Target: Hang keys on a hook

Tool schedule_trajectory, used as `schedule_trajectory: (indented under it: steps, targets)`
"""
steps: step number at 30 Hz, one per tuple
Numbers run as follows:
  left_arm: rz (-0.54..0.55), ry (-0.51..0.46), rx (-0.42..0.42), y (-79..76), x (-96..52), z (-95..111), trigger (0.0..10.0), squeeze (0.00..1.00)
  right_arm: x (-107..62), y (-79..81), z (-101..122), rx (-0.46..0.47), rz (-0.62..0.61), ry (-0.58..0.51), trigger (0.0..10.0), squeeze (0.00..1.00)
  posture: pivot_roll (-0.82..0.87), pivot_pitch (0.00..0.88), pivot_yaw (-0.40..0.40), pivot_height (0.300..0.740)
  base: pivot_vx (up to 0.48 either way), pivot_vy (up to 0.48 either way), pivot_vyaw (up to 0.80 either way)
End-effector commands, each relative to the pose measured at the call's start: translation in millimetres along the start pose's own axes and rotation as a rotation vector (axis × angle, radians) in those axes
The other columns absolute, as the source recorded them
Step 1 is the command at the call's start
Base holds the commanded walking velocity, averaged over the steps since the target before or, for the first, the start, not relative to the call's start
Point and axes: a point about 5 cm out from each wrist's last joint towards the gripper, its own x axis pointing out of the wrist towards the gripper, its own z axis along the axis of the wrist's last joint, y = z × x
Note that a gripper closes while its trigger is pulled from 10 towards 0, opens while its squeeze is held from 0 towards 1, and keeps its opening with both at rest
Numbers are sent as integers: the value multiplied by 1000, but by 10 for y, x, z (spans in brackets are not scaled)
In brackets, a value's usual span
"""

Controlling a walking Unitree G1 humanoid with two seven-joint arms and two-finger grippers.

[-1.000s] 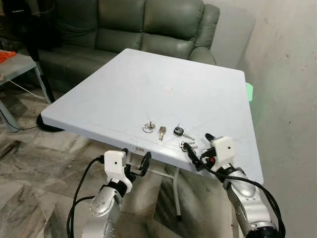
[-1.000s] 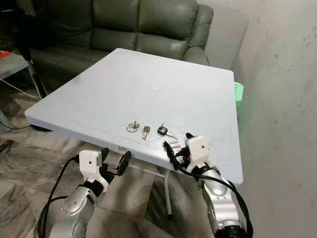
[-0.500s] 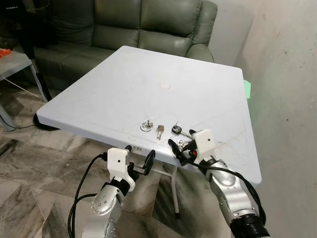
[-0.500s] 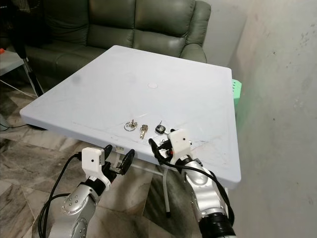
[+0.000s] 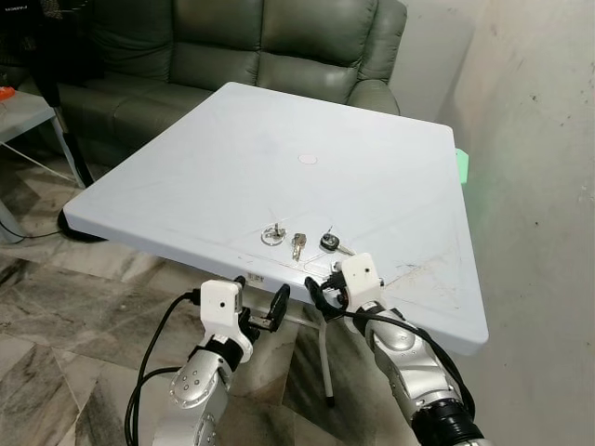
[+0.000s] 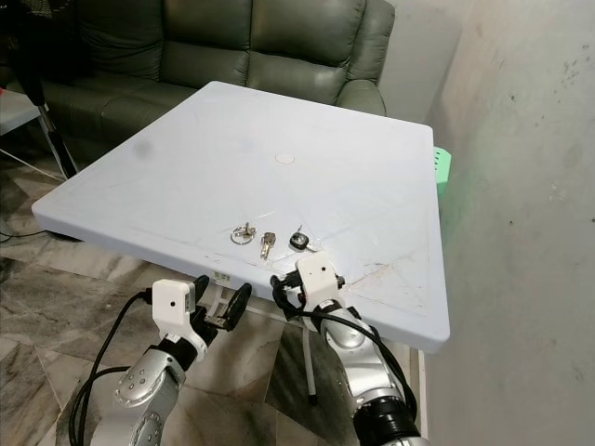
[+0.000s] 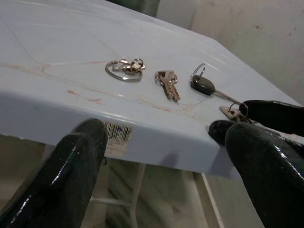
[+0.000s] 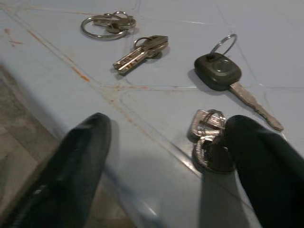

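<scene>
While the right gripper (image 8: 161, 156) reaches over the near edge of a white folding table (image 5: 279, 158), its two black fingers (image 8: 263, 164) stand wide apart, holding nothing. One finger rests against a small bunch of silver keys (image 8: 207, 137) lying flat on the tabletop; the other hangs off the table's edge, over the floor. Just beyond the fingertips lies a black-headed key (image 8: 218, 71) with a small ring, its blade pointing toward the touching finger. Farther out from the fingers sit a pair of brass-toned keys (image 8: 137, 52) and, past them, a key ring with small keys (image 8: 107, 24), all well apart from the open jaws.

The left gripper (image 7: 161, 156) hovers just short of the table's edge, its fingers (image 7: 76, 161) also spread wide and empty, a barcode sticker (image 7: 117, 134) on the table's rim showing between them. Seen from the head, both silver arms rise from below toward the near edge, the left gripper (image 5: 260, 311) beside the right gripper (image 5: 325, 288). A grey-green sofa (image 5: 251, 46) stands behind the table, over a marble-patterned floor (image 5: 56, 334).
</scene>
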Motion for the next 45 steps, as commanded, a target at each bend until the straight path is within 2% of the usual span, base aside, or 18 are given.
schedule_trajectory:
  steps: [1,6,8,9,15,19,23,26,27,28,29,30,31,33,34,41,43,45]
  targets:
    - [-7,-8,-3,-69,11,21,10000,0,7,-38,-5,15,-24,15,157,0,44,73,-115,740,0,0,0]
    - [-1,-3,-3,-68,-5,9,10000,0,13,-46,20,23,-39,6,0,0,46,80,-116,740,0,0,0]
    - [1,-1,-4,-68,-8,7,10000,0,28,-43,10,28,-39,28,9059,0,47,82,-118,740,0,0,0]
    - [1,-1,-4,-71,-9,7,10000,0,32,-41,16,36,-41,24,10000,0,47,84,-118,740,0,0,0]
    - [8,1,-5,-71,-16,1,10000,0,48,-37,50,58,-59,7,10000,0,49,88,-121,740,0,0,0]
    - [14,3,-7,-71,-24,-5,10000,0,73,-43,85,87,-91,-4,9373,0,50,92,-122,740,0,0,0]
    - [16,3,-11,-75,-31,-7,10000,0,77,-83,106,94,-143,-11,1451,0,50,97,-121,740,0,0,0]
    - [16,4,-12,-78,-33,-9,10000,0,65,-111,140,127,-157,-49,0,0,50,99,-119,740,0,0,0]
    - [15,4,-12,-79,-33,-9,10000,0,71,-117,137,125,-159,-38,0,0,50,99,-119,740,0,0,0]
    - [15,4,-13,-80,-32,-8,10000,0,80,-123,122,122,-160,-18,3765,0,49,102,-121,740,0,0,0]
    - [15,4,-13,-81,-32,-8,10000,0,88,-127,110,117,-162,0,3765,0,49,102,-121,740,0,0,0]
    - [15,5,-13,-81,-31,-7,10000,0,91,-125,107,134,-154,-5,6588,0,49,102,-120,740,0,0,0]
    - [15,5,-13,-81,-31,-7,10000,0,90,-124,109,139,-152,-9,3961,0,49,102,-120,740,0,0,0]
    - [16,4,-13,-79,-29,-6,10000,0,81,-116,114,135,-137,-19,4078,0,47,104,-119,740,0,0,0]
    - [16,4,-13,-79,-28,-5,10000,0,74,-114,112,136,-132,-22,1725,0,47,104,-119,740,0,0,0]
    - [17,3,-13,-74,-21,1,10000,0,41,-106,97,171,-81,-43,0,0,45,106,-117,740,0,0,0]
    - [16,4,-14,-74,-19,2,10000,0,56,-115,70,178,-66,-9,10000,0,42,106,-116,740,0,0,0]
    - [15,3,-14,-76,-17,2,10000,0,49,-118,85,186,-60,-32,10000,0,41,104,-116,740,0,0,0]
